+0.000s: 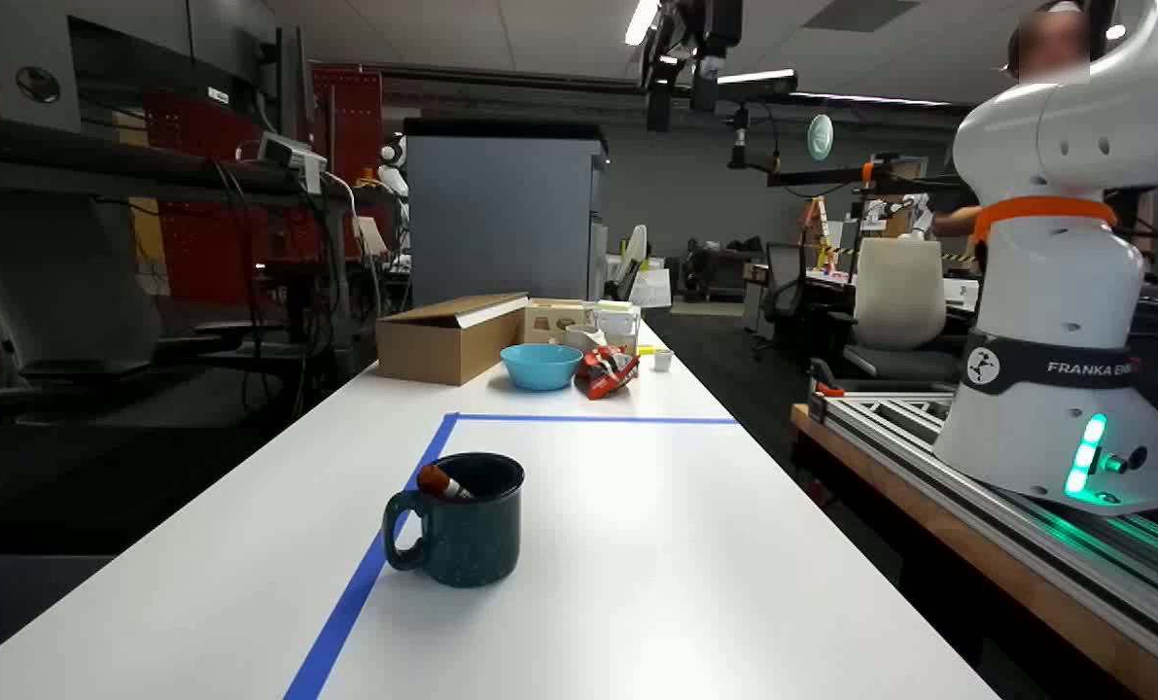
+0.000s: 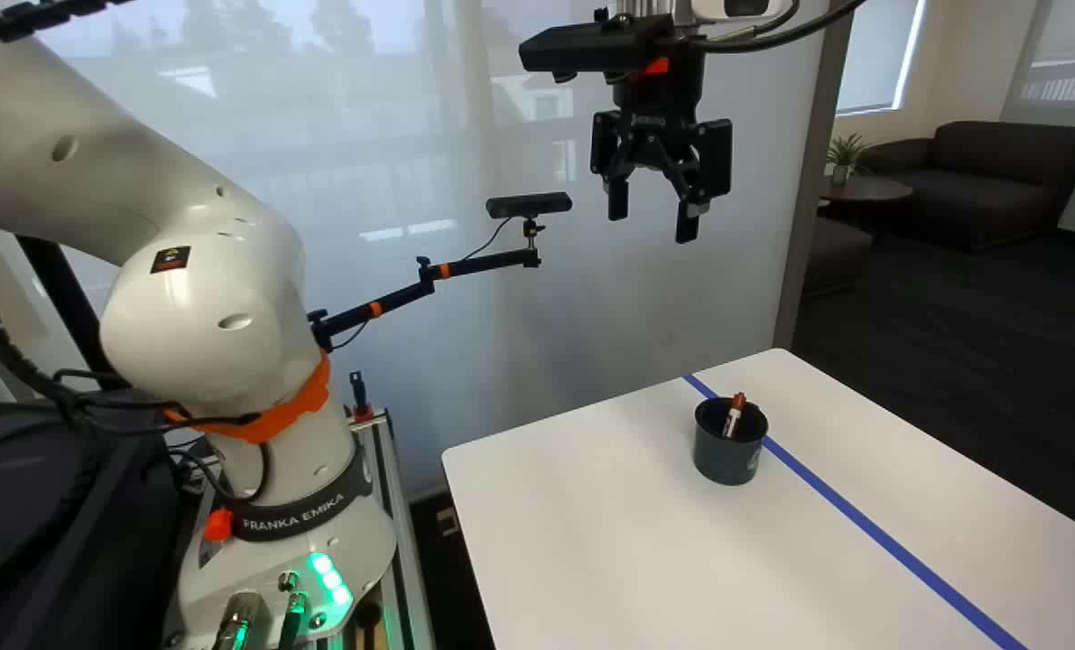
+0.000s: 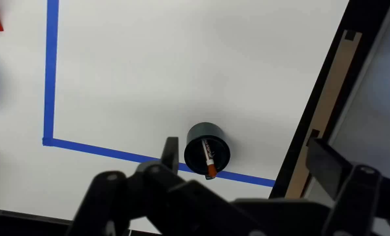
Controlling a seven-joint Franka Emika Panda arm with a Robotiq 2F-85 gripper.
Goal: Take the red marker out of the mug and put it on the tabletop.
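The dark teal mug (image 1: 476, 544) stands upright on the white tabletop (image 1: 637, 544). It also shows in an exterior view (image 2: 725, 462) and in the wrist view (image 3: 204, 130). The red marker (image 3: 209, 158) leans inside the mug. Its reddish-orange cap rests at the rim by the handle and its lower end is down inside. The cap and part of the white barrel show in an exterior view (image 2: 734, 417). My gripper (image 2: 653, 214) is open and empty, high above the table and the mug. In the wrist view its fingers (image 3: 247, 160) are wide apart, with the mug beyond the left fingertip.
A blue tape line (image 2: 871, 528) runs past the mug. A light blue bowl (image 1: 541, 367), a red packet (image 1: 608, 372) and a cardboard box (image 1: 457, 342) stand at the far end of the table. A table edge runs down the right of the wrist view.
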